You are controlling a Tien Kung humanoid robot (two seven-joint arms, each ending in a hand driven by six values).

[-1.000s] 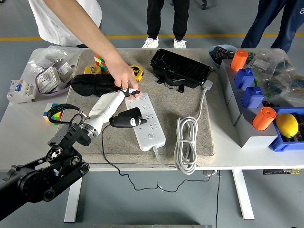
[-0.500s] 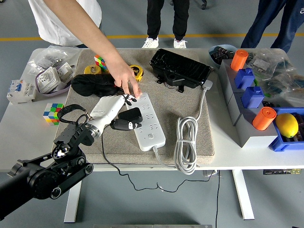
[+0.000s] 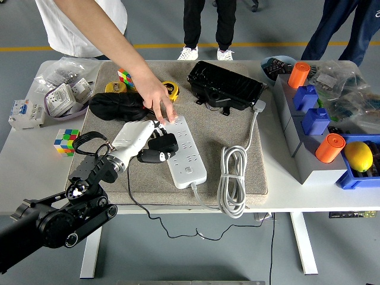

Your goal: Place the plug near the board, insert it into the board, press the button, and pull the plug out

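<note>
Robotics lab or workshop floor: grey concrete with yellow line [image 3: 178, 45], height-adjustable white table [image 3: 35, 160], blue parts bins [image 3: 314, 119], bagged electrical components [image 3: 65, 89], people standing around.

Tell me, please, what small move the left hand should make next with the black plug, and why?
Probably lift the black plug a little and carry it left, clear of the power strip. The left hand grips the plug at the strip's left edge, seemingly out of any socket, though that is hard to tell. A person's hand rests on the strip's far end, apparently steadying it.
</note>
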